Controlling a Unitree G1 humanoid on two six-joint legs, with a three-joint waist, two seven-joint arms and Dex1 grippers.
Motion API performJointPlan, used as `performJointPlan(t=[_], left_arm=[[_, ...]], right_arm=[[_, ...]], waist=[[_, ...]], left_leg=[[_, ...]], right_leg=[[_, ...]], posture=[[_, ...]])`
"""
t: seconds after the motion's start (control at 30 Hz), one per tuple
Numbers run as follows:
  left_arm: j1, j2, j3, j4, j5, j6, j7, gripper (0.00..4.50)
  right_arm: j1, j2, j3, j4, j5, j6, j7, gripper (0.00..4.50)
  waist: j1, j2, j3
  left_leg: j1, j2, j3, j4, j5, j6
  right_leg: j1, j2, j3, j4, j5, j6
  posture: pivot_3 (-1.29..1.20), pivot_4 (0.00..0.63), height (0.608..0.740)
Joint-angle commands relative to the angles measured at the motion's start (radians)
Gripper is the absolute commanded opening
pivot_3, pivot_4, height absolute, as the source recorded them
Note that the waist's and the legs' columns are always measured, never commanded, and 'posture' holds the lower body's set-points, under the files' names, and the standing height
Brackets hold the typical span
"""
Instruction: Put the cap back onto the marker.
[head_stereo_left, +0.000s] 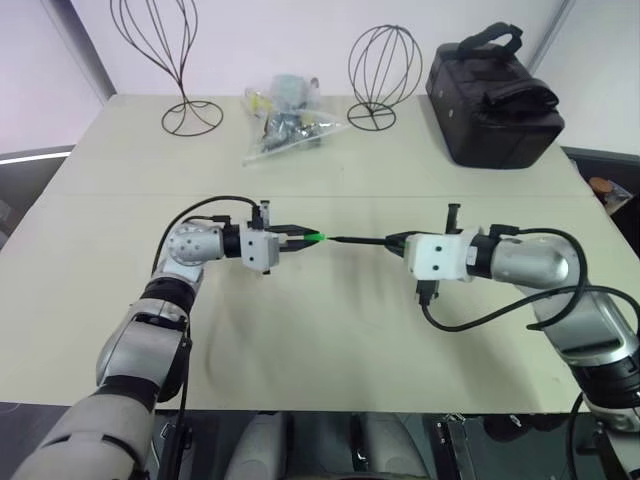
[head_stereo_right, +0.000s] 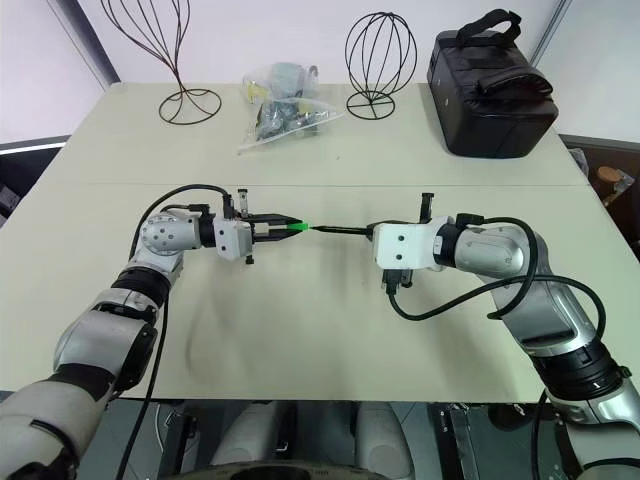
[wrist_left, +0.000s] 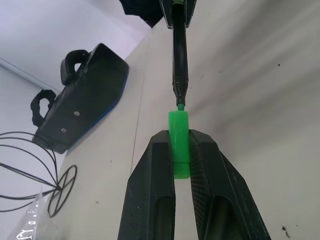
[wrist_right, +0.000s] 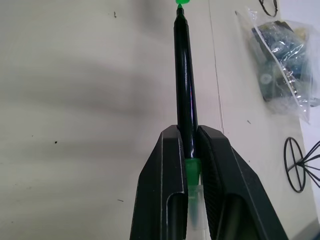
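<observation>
Left claw (wrist_left: 181, 150) pinches the tiny green plastic cap (wrist_left: 178, 142) — right claw (wrist_right: 190, 150) clamps the thin black marker (wrist_right: 184, 80), tip at the cap's mouth.

Item count on the surface (head_stereo_left: 330, 340)
1 marker (head_stereo_left: 362, 240), 1 cap (head_stereo_left: 316, 237), 2 wire stands (head_stereo_left: 187, 60), 1 black bag (head_stereo_left: 492, 95), 1 plastic bag of parts (head_stereo_left: 285, 122), 2 end effectors (head_stereo_left: 298, 238)

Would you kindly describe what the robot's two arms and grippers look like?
Both arms are silver-grey metal with black joint bands and loose black cables. Each wrist ends in a white boxy housing. The left gripper and right gripper each carry two black, wedge-shaped fingers.
</observation>
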Motion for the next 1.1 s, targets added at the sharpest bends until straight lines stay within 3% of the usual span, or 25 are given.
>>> performJointPlan(t=[0.03, 1.1], left_arm=[[-0.013, -0.001, -0.005, -0.012, 0.006, -0.021, 0.014, 0.00], [-0.014, -0.022, -0.033, 0.007, 0.080, -0.035, 0.126, 0.00]], right_arm=[[-0.021, 0.004, -0.006, -0.037, 0.000, -0.002, -0.007, 0.02], [-0.026, 0.024, 0.016, -0.085, 0.006, 0.056, 0.003, 0.02]], waist=[[0.000, 0.000, 0.000], [0.000, 0.000, 0.000]], left_leg=[[0.000, 0.000, 0.000, 0.000, 0.000, 0.000], [0.000, 0.000, 0.000, 0.000, 0.000, 0.000]], right_leg=[[0.000, 0.000, 0.000, 0.000, 0.000, 0.000], [0.000, 0.000, 0.000, 0.000, 0.000, 0.000]], posture=[[0.00, 0.150, 0.740], [0.00, 0.150, 0.740]])
